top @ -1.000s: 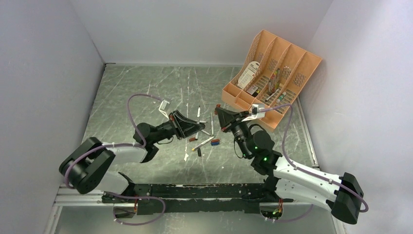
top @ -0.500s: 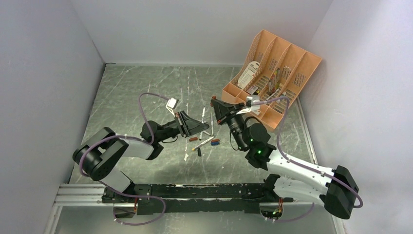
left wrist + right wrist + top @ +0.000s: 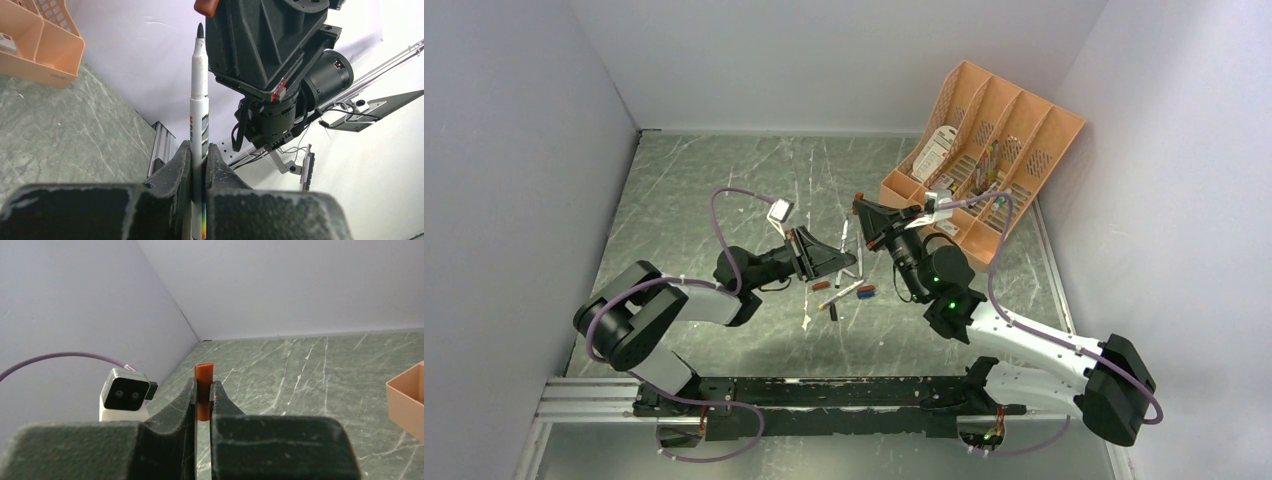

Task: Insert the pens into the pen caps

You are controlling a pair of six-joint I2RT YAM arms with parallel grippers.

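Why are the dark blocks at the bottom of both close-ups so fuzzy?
Left wrist view: the left gripper sits right at the lens, so its base blurs; the pen is sharp, the wall beyond washes out white. Right wrist view: the right gripper blurs likewise, red cap crisp. Top view: even light, soft shadows.

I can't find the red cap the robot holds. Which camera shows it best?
The right wrist view: the red cap sits clamped in the right gripper, close and sharp. The left wrist view catches only its end at the top edge, by the pen. From the top external view it is too small to tell.
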